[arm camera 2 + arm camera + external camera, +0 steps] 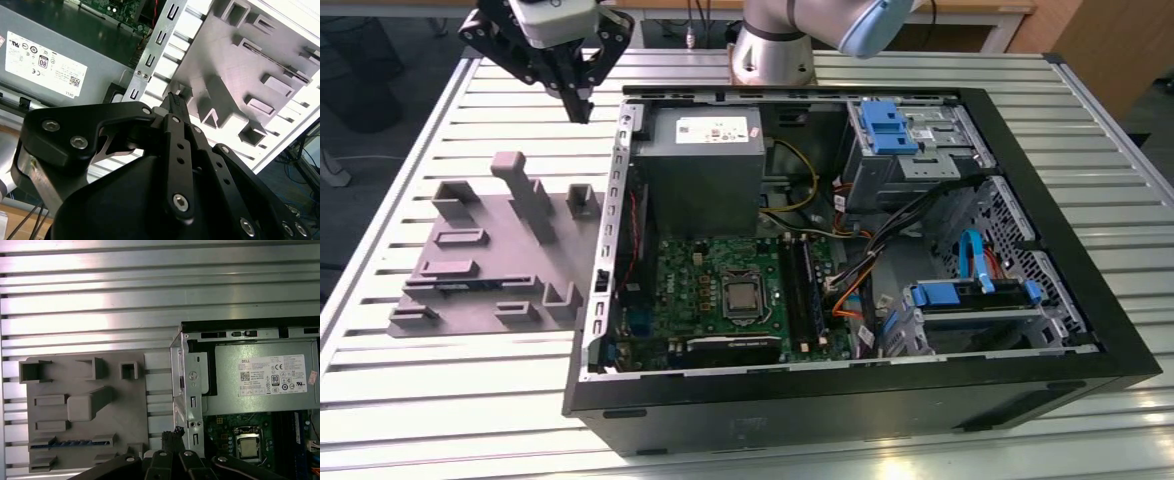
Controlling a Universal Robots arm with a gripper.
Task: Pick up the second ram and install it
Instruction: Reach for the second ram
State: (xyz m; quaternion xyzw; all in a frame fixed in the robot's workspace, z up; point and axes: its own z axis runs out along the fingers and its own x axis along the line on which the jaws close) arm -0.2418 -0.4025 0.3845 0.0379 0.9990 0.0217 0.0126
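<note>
Exterior view: the gripper (580, 106) hangs high above the table (400, 400), clear of the grey fixture (494, 250), with its fingers pressed together on nothing. In the first wrist view, I judge the bluish strip standing edge-up in a fixture slot to be the second ram (70, 443). That pose leaves its top edge free to grasp. The computer case (854, 405) lies open beside the fixture, exposing the board.

Lettering-wise, I see one white printed sticker (272, 375) with a barcode and small badges on the power supply (235, 402).
</note>
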